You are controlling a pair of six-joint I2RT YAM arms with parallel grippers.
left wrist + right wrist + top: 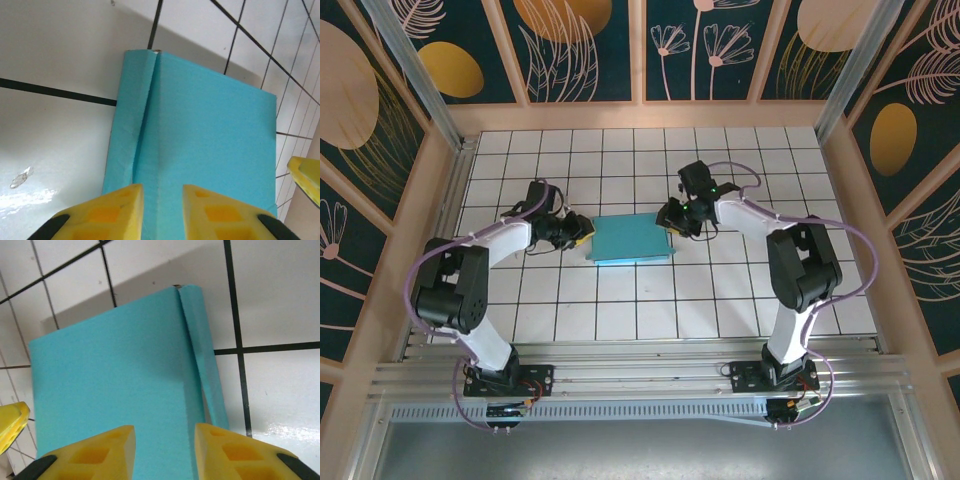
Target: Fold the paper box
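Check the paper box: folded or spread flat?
Folded: the paper box lies as a shallow turquoise rectangle, with a flap creased over at each end.

Centre of surface (620, 320): taken by flat paper box (632, 240). Closed in at its left end by left gripper (582, 232) and at its right end by right gripper (668, 218), jaws parted over the box ends. Open tile behind the box and in front, toward the near rail (620, 375). Bounded left, right and rear by walls (380, 200).
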